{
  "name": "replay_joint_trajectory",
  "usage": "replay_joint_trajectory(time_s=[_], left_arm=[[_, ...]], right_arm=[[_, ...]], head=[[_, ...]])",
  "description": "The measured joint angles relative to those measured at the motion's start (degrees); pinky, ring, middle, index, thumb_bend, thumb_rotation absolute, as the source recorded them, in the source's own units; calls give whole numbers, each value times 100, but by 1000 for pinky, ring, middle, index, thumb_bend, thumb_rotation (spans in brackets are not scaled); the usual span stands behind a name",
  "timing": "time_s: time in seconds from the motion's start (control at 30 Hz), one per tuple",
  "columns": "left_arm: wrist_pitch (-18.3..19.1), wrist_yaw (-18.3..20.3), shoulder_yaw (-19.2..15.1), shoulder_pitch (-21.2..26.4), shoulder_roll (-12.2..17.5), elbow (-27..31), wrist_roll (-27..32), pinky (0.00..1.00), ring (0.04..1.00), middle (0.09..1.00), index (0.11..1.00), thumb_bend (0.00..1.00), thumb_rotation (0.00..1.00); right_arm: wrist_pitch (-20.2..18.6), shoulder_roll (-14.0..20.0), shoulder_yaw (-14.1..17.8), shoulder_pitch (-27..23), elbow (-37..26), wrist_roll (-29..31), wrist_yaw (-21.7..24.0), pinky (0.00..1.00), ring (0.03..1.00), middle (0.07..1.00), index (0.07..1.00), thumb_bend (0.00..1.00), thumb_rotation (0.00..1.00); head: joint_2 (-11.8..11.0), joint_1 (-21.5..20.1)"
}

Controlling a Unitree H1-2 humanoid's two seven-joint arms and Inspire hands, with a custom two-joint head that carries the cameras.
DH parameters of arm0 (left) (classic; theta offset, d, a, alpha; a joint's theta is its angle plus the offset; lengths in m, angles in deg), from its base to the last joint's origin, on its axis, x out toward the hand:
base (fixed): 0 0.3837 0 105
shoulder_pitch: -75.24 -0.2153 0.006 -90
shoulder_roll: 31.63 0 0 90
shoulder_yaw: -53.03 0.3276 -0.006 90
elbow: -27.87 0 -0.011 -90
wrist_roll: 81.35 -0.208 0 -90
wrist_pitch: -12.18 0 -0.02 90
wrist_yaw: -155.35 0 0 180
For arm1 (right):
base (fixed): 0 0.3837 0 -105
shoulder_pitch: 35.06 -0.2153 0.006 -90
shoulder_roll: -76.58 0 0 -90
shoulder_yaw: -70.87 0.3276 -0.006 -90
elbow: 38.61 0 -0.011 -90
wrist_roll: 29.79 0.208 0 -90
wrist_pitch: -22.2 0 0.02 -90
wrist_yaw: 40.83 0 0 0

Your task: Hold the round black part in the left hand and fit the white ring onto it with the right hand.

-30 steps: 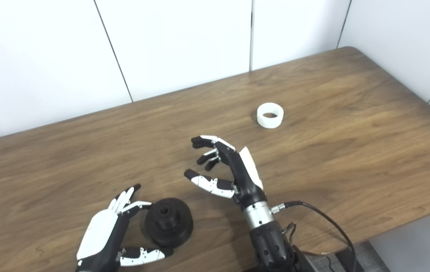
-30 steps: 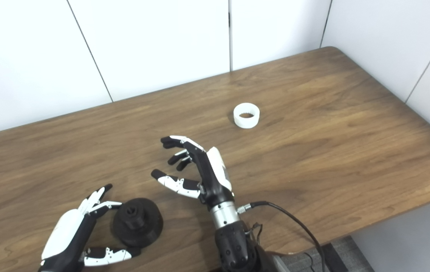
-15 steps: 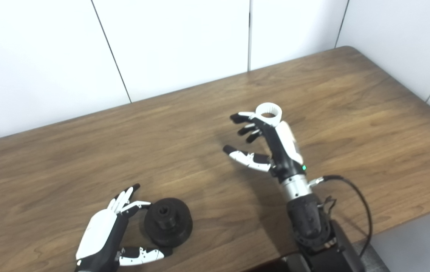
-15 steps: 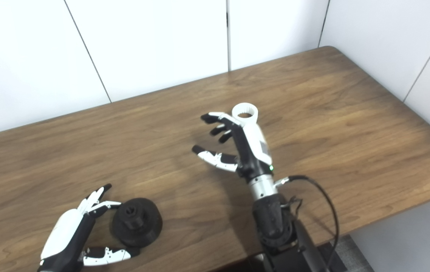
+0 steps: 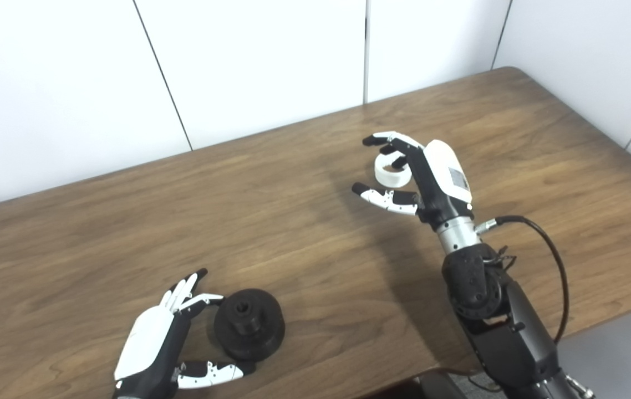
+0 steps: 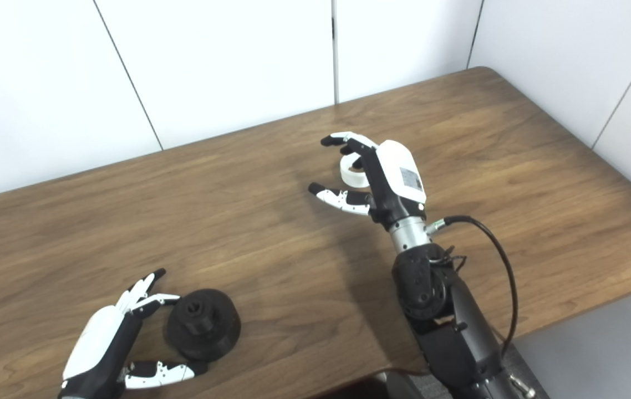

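On a brown wooden worktop [image 5: 293, 221], the open left robot hand [image 5: 168, 338] flanks a round black part [image 5: 249, 332]; the open right robot hand [image 5: 421, 177] arches over a white plastic ring [image 5: 388, 174].

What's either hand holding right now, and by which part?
Nothing is held. The right hand is open over the white ring, fingers and thumb apart around it. The left hand is open beside the round black part on the table.

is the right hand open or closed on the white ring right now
Open. The right hand arches over the white ring with fingers and thumb spread; the ring lies flat on the table, not gripped.
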Motion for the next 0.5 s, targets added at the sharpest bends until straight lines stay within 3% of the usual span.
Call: replay_joint_trajectory(time_s=[0.2, 0.3, 0.5], left_arm=[[-2, 3, 1, -1, -1, 0, 3, 1000, 1000, 1000, 670, 944, 333], [-12, 0, 2, -4, -14, 0, 6, 1000, 1000, 1000, 669, 948, 322], [-13, -2, 1, -5, -21, 1, 14, 1000, 1000, 1000, 671, 944, 333]], right_arm=[[-206, 332, 45, -395, 182, -37, 182, 634, 797, 828, 741, 688, 359], [-295, 463, 27, -512, 222, -89, 291, 663, 852, 881, 772, 713, 435], [-798, 848, -119, -844, 559, -303, 913, 670, 879, 924, 789, 753, 473]], head=[[-26, -26], [-35, 0], [-26, 35]])
